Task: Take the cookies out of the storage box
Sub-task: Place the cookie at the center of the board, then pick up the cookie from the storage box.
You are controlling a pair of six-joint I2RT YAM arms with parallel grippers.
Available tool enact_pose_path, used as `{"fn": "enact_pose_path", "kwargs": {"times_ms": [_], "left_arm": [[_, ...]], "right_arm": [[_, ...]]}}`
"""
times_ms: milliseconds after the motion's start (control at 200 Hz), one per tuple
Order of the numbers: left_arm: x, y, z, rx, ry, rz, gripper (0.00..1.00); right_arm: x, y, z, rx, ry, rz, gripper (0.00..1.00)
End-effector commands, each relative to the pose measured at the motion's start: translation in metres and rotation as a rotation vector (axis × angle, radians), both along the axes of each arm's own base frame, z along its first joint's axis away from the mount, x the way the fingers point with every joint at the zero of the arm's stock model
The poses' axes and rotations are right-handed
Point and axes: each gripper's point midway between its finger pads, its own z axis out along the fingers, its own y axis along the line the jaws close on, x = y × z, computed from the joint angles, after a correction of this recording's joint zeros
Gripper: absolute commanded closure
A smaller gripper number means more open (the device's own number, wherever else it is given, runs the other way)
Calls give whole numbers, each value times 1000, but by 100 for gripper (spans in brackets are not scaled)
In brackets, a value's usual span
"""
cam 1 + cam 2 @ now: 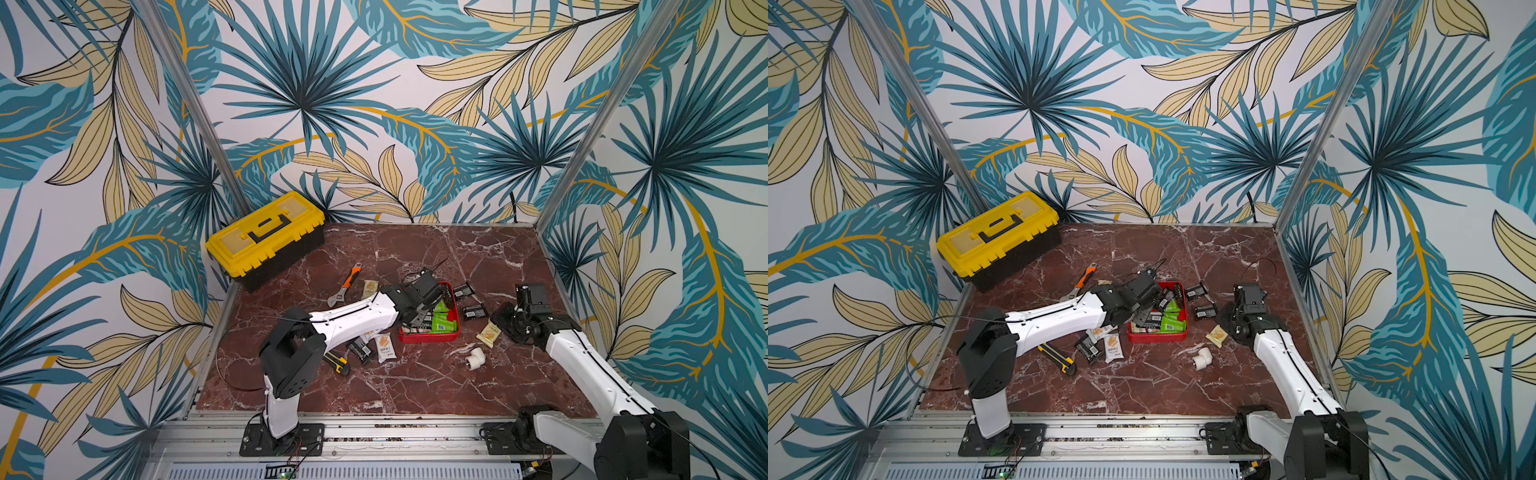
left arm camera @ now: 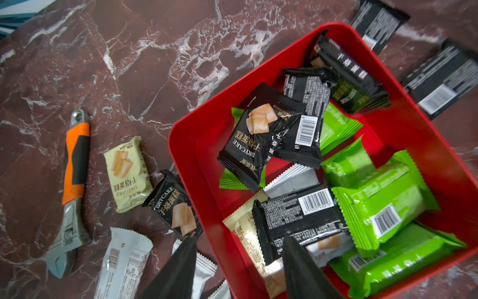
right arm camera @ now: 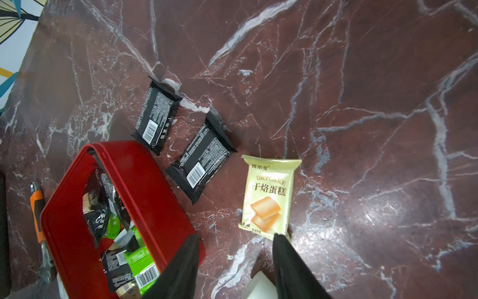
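While many of the cookies (image 2: pixel 269 134) lie heaped inside the red storage box (image 2: pixel 186 160), black, green and cream wrappers overlapping, others are scattered on the marble table (image 1: pixel 415 390) around it. On the box's side toward the right arm lie two black packets (image 3: pixel 201 160), barcodes up and just beside its wall. A little farther from the box is a face-up cream packet (image 3: pixel 269 196). On the box's opposite side are a second cream packet (image 2: pixel 128 173), a lone black packet (image 2: pixel 176 204) just beside the wall, and some white packets (image 2: pixel 124 261). An orange-handled wrench (image 2: pixel 73 186) lies beyond them.

The left gripper (image 2: pixel 239 242) hangs over the box's wall with its fingers spread and nothing between them. One tip is above the white packets outside, the other above a barcode-up black packet (image 2: pixel 297 209) inside. The right gripper (image 3: pixel 235 236) is just outside the box, its fingers also apart and empty. One tip sits at the face-up cream packet's corner, though I cannot tell whether it touches.

A white pipe elbow (image 1: pixel 475 358) lies near the box's front, and a yellow toolbox (image 1: pixel 266 235) stands well behind it.
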Motion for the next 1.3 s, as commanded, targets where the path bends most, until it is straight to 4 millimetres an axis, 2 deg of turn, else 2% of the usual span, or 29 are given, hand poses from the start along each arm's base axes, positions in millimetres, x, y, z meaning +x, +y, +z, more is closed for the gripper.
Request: {"fn": "enact_pose_path", "kwargs": {"times_ms": [0,320,761,936,1297], "left_arm": [[5,-3,-1,96,4,-64,42],[29,-24,-22,159,-12,-81,43],[55,-37,-38,197,-63,-42,52],[60,-43,-40,195,-70,-40,56],[65,-43,-38,203,-92,-36,71]], "right_arm": [[-8,2,2,-5,23,36,49],[-9,4,9,-12,16,70,49],[-8,5,8,-7,16,74,49],[-9,7,6,-2,22,80,49],[-7,9,7,-1,23,98,49]]}}
